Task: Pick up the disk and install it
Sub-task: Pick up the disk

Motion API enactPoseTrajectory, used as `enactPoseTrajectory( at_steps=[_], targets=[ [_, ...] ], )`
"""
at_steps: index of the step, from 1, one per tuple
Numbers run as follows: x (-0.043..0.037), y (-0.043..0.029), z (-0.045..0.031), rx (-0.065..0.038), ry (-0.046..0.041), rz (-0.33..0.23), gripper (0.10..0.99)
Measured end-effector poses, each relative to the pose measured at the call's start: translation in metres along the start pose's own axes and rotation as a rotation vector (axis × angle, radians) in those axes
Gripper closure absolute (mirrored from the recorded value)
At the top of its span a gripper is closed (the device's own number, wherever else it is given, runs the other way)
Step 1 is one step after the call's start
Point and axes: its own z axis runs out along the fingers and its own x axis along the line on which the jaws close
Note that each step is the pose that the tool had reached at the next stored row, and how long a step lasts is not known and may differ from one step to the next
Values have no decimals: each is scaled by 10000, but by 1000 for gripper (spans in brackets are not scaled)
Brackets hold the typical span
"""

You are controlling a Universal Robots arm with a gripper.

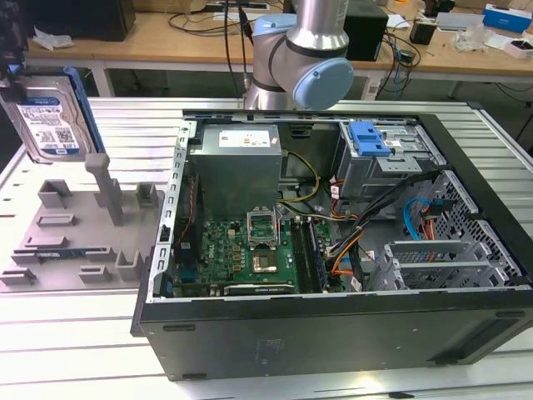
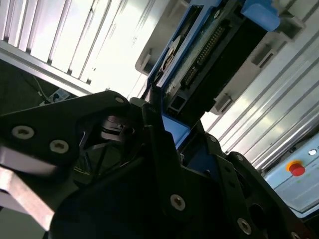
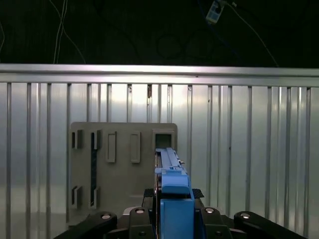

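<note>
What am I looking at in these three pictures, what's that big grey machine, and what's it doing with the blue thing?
It is a robot arm with a gripper at its end. The exterior view comes from a camera off the arm; both wrist views come from cameras riding on it. On the ribbed metal table sit an open computer case and a grey slotted holder. The gripper is shut on the disk, a hard drive in a blue bracket, held over the holder.
</note>
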Motion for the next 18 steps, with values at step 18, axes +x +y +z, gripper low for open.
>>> enactPoseTrajectory(
  at_steps=[18],
  targets=[
    [8, -98, -749, 0, -1, 0, 718]
  ],
)
